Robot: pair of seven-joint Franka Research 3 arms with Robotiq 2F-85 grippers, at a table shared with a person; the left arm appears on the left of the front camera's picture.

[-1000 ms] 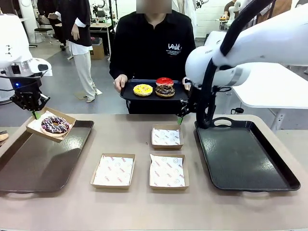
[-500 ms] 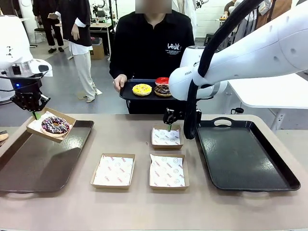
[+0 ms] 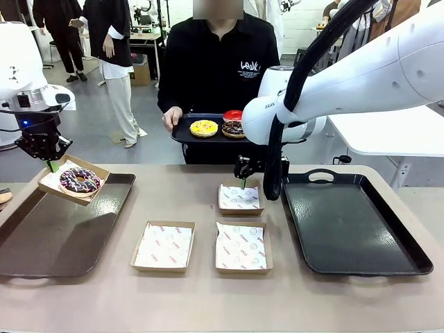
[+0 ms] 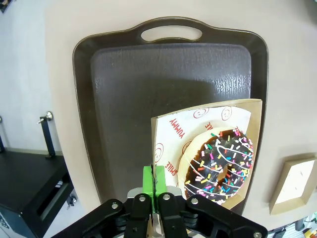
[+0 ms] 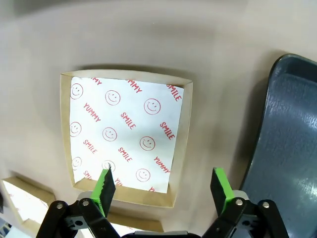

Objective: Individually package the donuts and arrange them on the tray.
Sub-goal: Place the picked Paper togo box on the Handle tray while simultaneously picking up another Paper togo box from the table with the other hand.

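Note:
My left gripper (image 3: 50, 162) is shut on the rim of a paper-lined box (image 3: 69, 182) that carries the sprinkled chocolate donut (image 3: 80, 180), tilted over the back left corner of the dark brown tray (image 3: 62, 236). In the left wrist view the left gripper (image 4: 154, 179) pinches the box (image 4: 173, 134) edge beside that donut (image 4: 218, 166). My right gripper (image 3: 244, 179) hangs open just above the back empty box (image 3: 241, 198), and in its own view the right gripper (image 5: 163, 182) straddles that box's (image 5: 126, 136) near edge. The person holds a small tray (image 3: 184, 133) with the yellow donut (image 3: 204, 128), red donut (image 3: 233, 115) and dark chocolate donut (image 3: 234, 128).
Two more empty lined boxes (image 3: 164, 245) (image 3: 241, 245) lie at the table's front middle. A black tray (image 3: 350, 222) sits on the right, its edge close to my right gripper. The right arm spans the upper right of the front view.
My right arm has swung left from the black tray's corner to above the back box, then stopped. The person's tray has shifted slightly left. The left gripper and its box have held still.

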